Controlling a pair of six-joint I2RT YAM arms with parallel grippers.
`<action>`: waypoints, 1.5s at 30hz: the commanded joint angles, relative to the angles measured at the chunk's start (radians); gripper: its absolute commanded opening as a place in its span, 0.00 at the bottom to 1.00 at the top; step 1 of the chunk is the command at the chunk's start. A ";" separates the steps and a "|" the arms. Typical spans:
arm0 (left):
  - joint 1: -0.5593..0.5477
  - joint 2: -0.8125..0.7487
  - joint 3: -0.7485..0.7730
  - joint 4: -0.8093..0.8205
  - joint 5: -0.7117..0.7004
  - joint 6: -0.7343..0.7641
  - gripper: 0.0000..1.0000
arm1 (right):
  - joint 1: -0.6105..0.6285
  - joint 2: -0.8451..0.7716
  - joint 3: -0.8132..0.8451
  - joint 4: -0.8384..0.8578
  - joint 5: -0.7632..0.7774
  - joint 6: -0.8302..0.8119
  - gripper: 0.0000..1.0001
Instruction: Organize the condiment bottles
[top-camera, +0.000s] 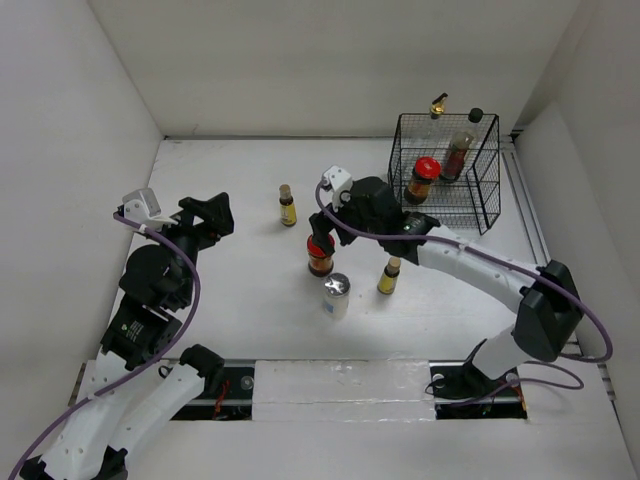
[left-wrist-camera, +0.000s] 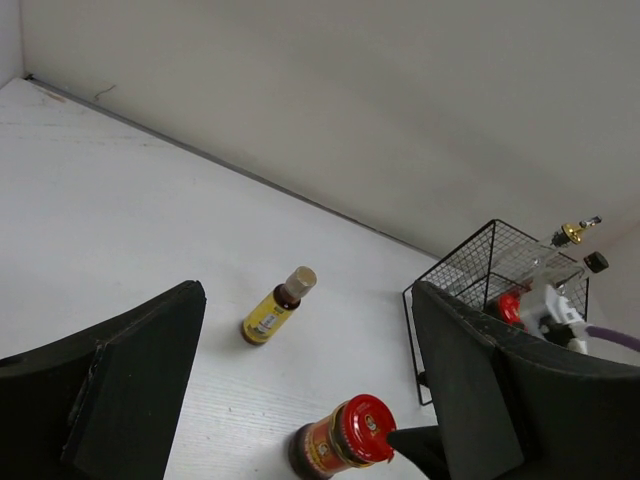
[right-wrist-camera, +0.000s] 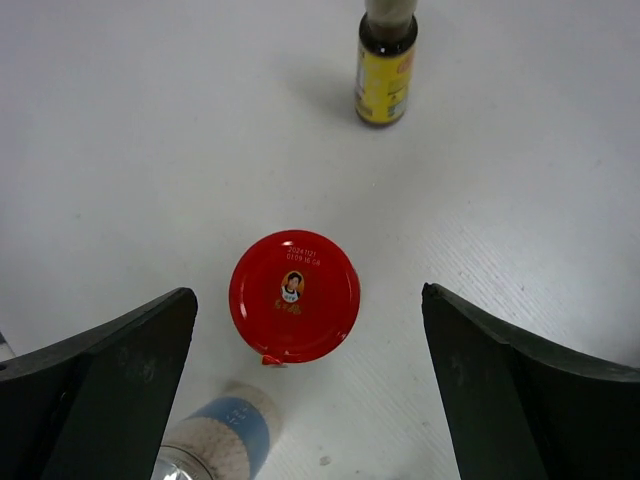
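Item one, the white worktop (top-camera: 230, 300), walled on three sides, carried everything that we listed. Item two, the right arm (top-camera: 470, 265), reached from its base toward the middle of the worktop; the left arm (top-camera: 160, 280) stood folded at the near left. Item three, the black wire basket (top-camera: 487, 200), sat at the far right. Item four, the right tool (right-wrist-camera: 307, 300), was released, its fingers spread wide on either side of a red lid with a gap at each side. Item five, the left tool (top-camera: 213, 215), was likewise released, grasping nothing, well apart from every bottle. In the basket we counted three: the tall clear gold-spouted bottle (top-camera: 437, 108) at the far side with its spout above the rim, the dark red-labelled black-capped bottle (top-camera: 462, 150) leaning beside it, and the first red-lidded jar (top-camera: 424, 178) at the near left corner. On the bare worktop we counted four, all upright: the second red-lidded jar (top-camera: 320, 255) under the right tool, the silver-lidded jar (top-camera: 336, 295) just nearer than it, one small yellow brown-capped bottle (top-camera: 288, 205) farther off to the left, and the other yellow brown-capped bottle (top-camera: 390, 275) to the right of the jars.
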 joint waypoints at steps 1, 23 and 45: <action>0.004 -0.012 0.005 0.033 0.009 0.015 0.80 | -0.004 0.028 0.035 -0.015 0.054 0.004 1.00; 0.004 -0.012 0.005 0.033 0.009 0.015 0.80 | 0.045 0.212 0.106 -0.062 0.022 0.004 0.77; 0.004 -0.003 0.005 0.042 0.029 0.015 0.80 | -0.569 -0.256 0.130 0.137 0.139 0.046 0.39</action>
